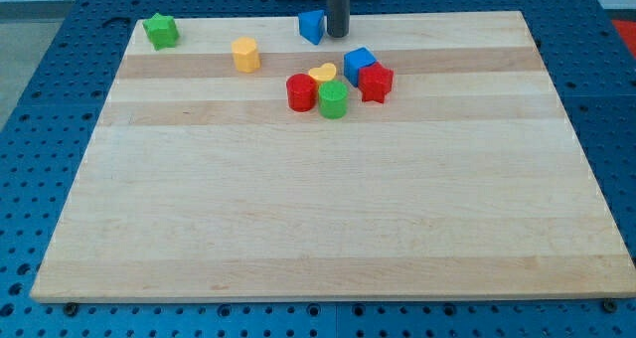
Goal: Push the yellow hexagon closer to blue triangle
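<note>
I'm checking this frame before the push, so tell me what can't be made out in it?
- My tip, camera view: whether it touches the blue triangle beside it cannot be told.
- Rod's upper part: cut off by the view's top.
- Yellow heart: lower part hidden by the red cylinder and green cylinder.
- Blue cube: partly hidden by the red star.

From the yellow hexagon (245, 54), the lane toward 3 o'clock lies open across bare counter (298, 219) up to the blue triangle (312, 26), which sits slightly toward 2 o'clock. My tip (338, 34) stands just beside the triangle's 3 o'clock side. At the hexagon's 4 o'clock a tight cluster blocks passage: red cylinder (301, 91), yellow heart (322, 75), green cylinder (334, 99), blue cube (359, 65), red star (376, 82). The green star (160, 30) sits well apart at 10 o'clock.
</note>
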Controlling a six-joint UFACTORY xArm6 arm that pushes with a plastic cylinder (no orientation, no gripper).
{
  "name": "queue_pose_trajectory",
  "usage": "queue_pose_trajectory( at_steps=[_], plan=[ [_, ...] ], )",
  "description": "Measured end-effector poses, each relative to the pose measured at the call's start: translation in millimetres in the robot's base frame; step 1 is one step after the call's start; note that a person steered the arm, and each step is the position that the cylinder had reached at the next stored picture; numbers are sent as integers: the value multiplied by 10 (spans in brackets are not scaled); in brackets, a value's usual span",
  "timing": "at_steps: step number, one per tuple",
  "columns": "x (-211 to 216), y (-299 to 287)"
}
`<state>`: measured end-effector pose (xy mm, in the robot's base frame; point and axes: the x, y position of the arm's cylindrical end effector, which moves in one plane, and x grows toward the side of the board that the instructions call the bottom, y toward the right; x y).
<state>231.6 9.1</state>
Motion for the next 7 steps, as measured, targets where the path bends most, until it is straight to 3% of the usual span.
queue_pose_trajectory(
  at_steps=[2, 3, 6, 7],
  plan=[
    [379, -33],
    [587, -321],
    [1194, -2337],
    [1037, -2476]
  ],
)
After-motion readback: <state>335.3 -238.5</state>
